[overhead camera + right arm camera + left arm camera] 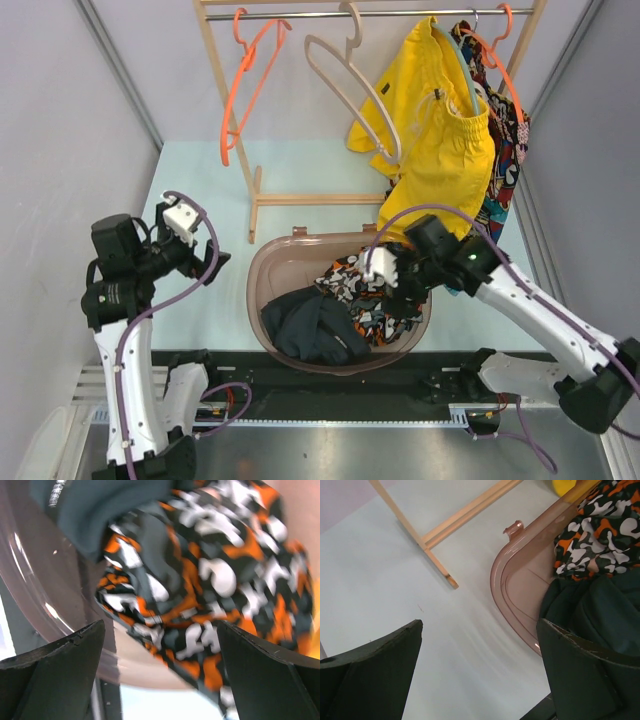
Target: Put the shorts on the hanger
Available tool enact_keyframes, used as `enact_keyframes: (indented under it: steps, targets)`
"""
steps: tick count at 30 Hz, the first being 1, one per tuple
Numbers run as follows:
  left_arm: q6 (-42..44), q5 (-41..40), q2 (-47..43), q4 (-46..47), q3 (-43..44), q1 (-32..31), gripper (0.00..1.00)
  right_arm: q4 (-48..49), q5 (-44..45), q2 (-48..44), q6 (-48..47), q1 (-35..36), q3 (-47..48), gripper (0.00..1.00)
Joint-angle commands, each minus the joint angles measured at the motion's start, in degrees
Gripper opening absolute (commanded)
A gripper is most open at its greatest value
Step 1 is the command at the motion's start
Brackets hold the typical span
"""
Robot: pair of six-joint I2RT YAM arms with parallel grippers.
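- Shorts [362, 296] in the orange-black-white blotch print are lying crumpled in the brown tub [258, 272], touching the dark garment [312, 326] on their left.
- Hanger [246, 84], the thin orange one, is hanging bare at the left of the wooden rack [216, 92], well apart from the tub.
- Right gripper [392, 285] is hovering just over the shorts with its jaws spread wide, gripping nothing.
- Left gripper [212, 263] is also standing wide open and empty, over the table [190, 185] left of the tub.
- Risk: the dark garment is overlapping the shorts' edge, so a pinch too far left is likely pulling both up together.
- Risk: grabbing a bunched middle fold is probably leaving the waistband hidden, making threading onto the hanger hard.
- Risk: the yellow shorts [440, 135] and beige hanger [352, 92] are hanging close over the right arm's path, so a lift could be snagging them.
- Top view alone is showing the hanger, the rack and both arms.
- Right wrist view is showing the print close up, blurred, with the dark cloth lapping over it.
- Left wrist view is showing the tub's rim and the rack foot, not the hanger.
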Motion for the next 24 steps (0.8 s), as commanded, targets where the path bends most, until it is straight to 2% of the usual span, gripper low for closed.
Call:
enact_keyframes:
  steps: [1,7,8,10,14,15,16,20,24]
  targets:
    - [-1.7,4.2,-1.6,2.7,-0.1,-1.4,1.0,2.9,3.4,6.0,-6.5,6.5,0.2,1.0]
    - [-3.8,3.8,-1.6,2.7,1.6,-1.9,1.0,7.4,4.3,15.7,-10.3,7.6,-1.9,0.98]
    - [-3.8,3.8,-1.7,2.6,1.7,-1.9,1.0,7.8,4.9,18.1,-10.6,7.6,-2.6,0.89]
    - [-3.4,3.8,-1.8,2.5,1.7,-2.1,1.0,8.9,6.7,19.4,-9.7,7.3,-2.8,0.8]
    - [-3.0,4.4,-1.6,2.8,1.4,-2.4,1.0,10.6,8.2,16.7,-7.6,6.7,-2.8,0.45]
    - [-2.7,5.4,-1.6,3.4,1.4,-2.7,1.0,12.0,9.8,13.8,-7.0,6.4,-2.7,0.19]
    - [-2.3,6.1,-1.6,3.4,1.3,-2.9,1.0,12.6,10.7,12.2,-6.7,6.2,-2.7,0.0]
    - [-1.4,5.3,-0.2,4.0,1.9,-6.8,1.0,14.9,13.0,1.5,-3.3,4.2,-0.4,0.0]
    - [-0.9,1.6,1.1,5.5,2.0,-14.8,1.0,17.7,15.5,-7.9,0.2,2.5,3.4,0.0]
